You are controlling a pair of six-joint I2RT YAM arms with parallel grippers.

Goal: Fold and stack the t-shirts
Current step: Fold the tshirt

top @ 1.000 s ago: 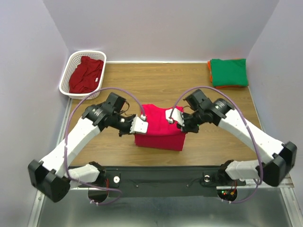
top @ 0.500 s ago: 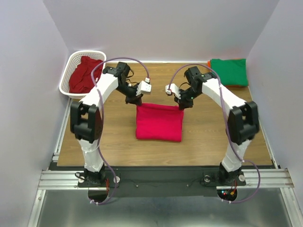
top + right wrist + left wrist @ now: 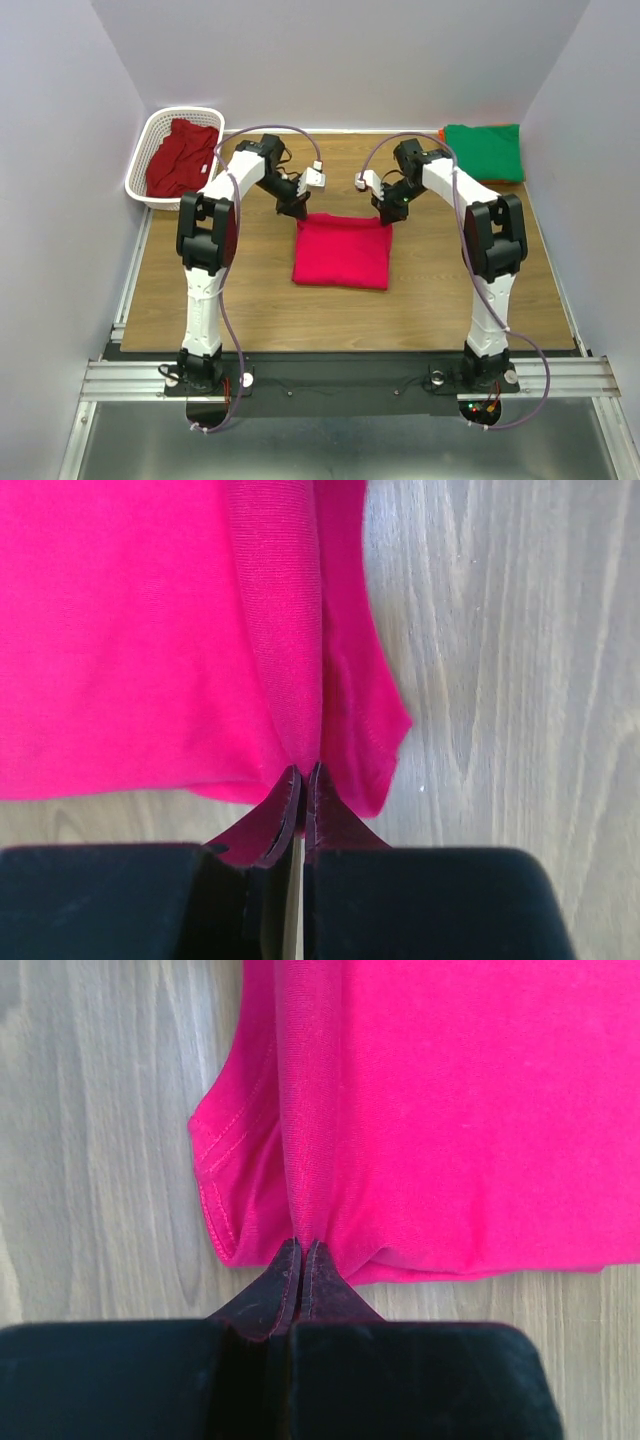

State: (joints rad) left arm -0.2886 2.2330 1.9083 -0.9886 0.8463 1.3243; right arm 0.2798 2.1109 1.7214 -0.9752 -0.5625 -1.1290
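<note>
From above: pink-red t-shirt [image 3: 342, 252] folded into a neat rectangle, flat on the wooden table [image 3: 250, 290] near its middle. Left gripper [image 3: 300, 212] down at the cloth's far left corner, right gripper [image 3: 386, 216] at the far right corner, both arms stretched well forward and bent inward toward each other. At the table's far left corner, white lattice basket [image 3: 140, 165] with crimson t-shirt [image 3: 182, 158] bunched inside. At the far right corner, green t-shirt [image 3: 483, 150] folded on top of orange t-shirt [image 3: 441, 135], with only a thin orange edge showing. From the left wrist: dark fingertips [image 3: 288, 1272] pressed together on a raised ridge of pink-red cloth at the edge of the fold, hemmed layers bulging out to one side, bare wood grain beyond. From the right wrist: much the same, fingertips [image 3: 322, 798] closed tight on a pinched ridge at the cloth's edge, a loose layer spilling past the corner onto the wood.
</note>
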